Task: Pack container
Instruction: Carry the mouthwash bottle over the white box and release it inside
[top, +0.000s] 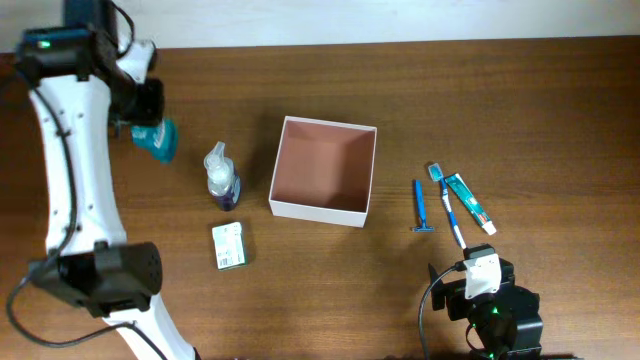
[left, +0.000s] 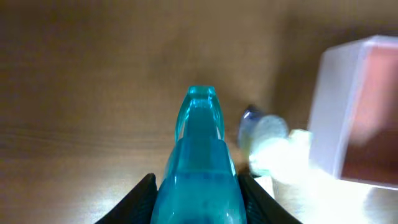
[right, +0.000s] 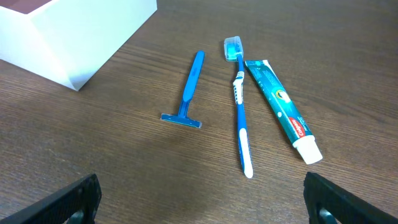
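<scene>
Teal bottle is pinched by the jaws of the left gripper, jaws of the right gripper are spread wide, razor, toothbrush and toothpaste are laid beside the white cardboard box

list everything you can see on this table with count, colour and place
container: 1, white outside, pinkish-brown inside, table centre, empty
teal bottle: 1, teal, far left, in the left jaws
pump bottle: 1, purple with clear pump, left of container
packet: 1, green-white, nearer than pump bottle
razor: 1, blue, right of container
toothbrush: 1, blue-white, right of razor
toothpaste tube: 1, teal-white, beside toothbrush
left arm: 1, white, jaws shut on teal bottle
right arm: 1, black, near edge, jaws open
</scene>
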